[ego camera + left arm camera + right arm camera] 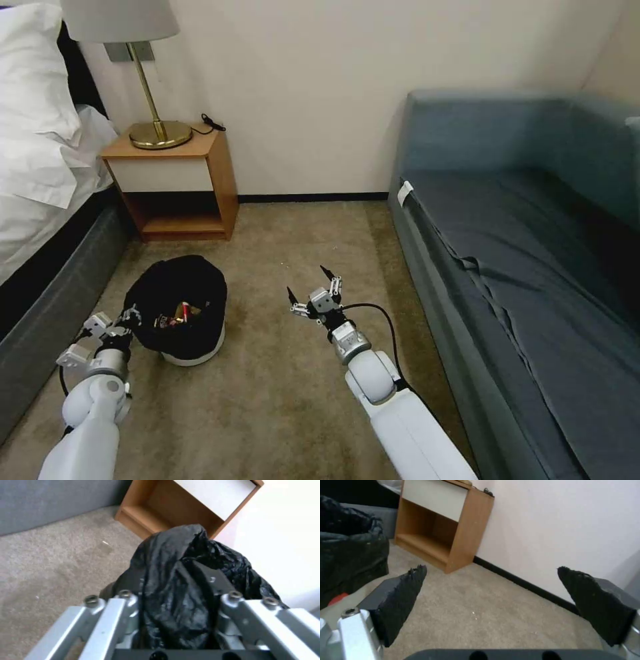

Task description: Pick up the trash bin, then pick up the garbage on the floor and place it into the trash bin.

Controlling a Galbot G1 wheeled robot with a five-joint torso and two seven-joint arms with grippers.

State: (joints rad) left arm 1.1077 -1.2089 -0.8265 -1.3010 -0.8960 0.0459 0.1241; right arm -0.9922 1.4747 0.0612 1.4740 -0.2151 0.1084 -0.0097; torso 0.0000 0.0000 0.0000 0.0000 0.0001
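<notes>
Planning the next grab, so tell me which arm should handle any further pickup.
Probably right. The right pincer hovers open and empty above the carpet. The left pincer is still opening to let go of the trash bin liner at its rim.

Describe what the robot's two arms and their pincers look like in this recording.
Both arms have glossy white rounded shells ending in silver metal wrist joints. The right pincer has a grey block body, bare-metal links and two pointed black textured fingers; a thin black cable loops from its wrist. The left pincer has the same silver bolted links.
</notes>
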